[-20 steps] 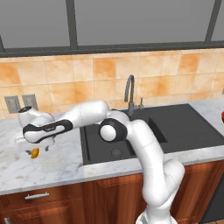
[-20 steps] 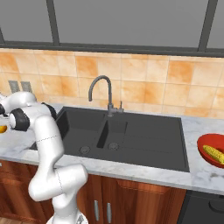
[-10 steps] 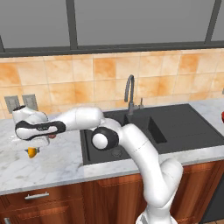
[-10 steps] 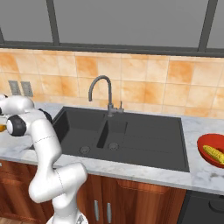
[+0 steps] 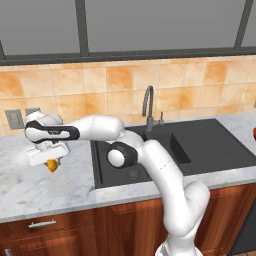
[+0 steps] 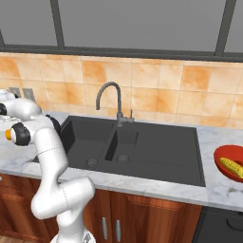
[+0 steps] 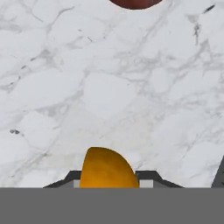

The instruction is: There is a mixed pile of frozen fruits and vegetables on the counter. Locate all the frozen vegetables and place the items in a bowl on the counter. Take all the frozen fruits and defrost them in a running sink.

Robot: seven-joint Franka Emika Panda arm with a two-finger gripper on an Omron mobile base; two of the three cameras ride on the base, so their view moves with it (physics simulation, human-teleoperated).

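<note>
Over at the far left of the white-grey marble counter (image 5: 35, 185), the two-finger gripper (image 5: 50, 161) hangs just above the slab with the bright orange citrus half (image 5: 51, 165) clamped between its fingers — held clear of the stone; in the hand view a dark red round item (image 7: 134, 3) peeks in at the top edge. Progress check: 1 yellow corn cob (image 6: 232, 166) already lies in the red bowl (image 6: 223, 166) at the far right; the black double-basin sink (image 6: 142, 147) holds no fruit, and no water is visible at the dark gooseneck faucet (image 6: 108, 97) — plenty left, by my reckoning.
</note>
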